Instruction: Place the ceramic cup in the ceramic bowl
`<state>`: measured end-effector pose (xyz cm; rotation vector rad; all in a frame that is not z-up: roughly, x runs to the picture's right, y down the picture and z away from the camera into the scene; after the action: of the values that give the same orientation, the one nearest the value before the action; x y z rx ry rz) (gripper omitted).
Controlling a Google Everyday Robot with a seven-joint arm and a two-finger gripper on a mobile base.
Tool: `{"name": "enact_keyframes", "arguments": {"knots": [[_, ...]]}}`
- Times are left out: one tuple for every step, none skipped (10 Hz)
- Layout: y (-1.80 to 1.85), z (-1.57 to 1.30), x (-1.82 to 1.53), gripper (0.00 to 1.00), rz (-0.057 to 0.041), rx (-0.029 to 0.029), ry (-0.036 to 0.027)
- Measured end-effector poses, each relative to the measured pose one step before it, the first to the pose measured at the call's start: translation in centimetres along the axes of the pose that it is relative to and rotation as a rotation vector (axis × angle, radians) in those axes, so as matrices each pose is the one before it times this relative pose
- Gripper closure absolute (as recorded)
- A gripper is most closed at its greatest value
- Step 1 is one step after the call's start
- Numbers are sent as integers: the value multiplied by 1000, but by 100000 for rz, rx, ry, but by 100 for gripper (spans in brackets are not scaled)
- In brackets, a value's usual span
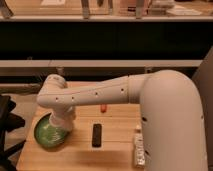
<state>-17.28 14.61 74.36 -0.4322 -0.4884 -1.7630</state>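
Green bowl (44, 136) sits near the worktop's (117, 152) front-left corner. The gripper (62, 127) hangs right over its right half. Cup unseen; the jaws' state cannot be told.

Dim warm light; gripper (63, 127) over bowl (44, 136)

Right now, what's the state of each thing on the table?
Bowl: upright on the table, left end.
Hand: low over the bowl's right side.
Cup: not visible.
Remote: lying flat, right of the bowl, not touching it.
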Motion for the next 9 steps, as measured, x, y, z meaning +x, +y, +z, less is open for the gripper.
{"name": "enact_keyframes", "arguments": {"knots": [[-4,63,-37,80,-131,-37,-83],[-40,12,-24,80,-191,2,-30],[-4,10,-25,80,-164,-14,-50],[5,21,-34,80,-190,-31,-92],[7,2,-19,74,-113,-32,-43],[2,2,-7,73,-71,-9,-20],[21,0,-25,73,-499,-66,-103],[8,2,-14,73,-81,-30,-60],[51,13,35,73,23,-48,15]]}}
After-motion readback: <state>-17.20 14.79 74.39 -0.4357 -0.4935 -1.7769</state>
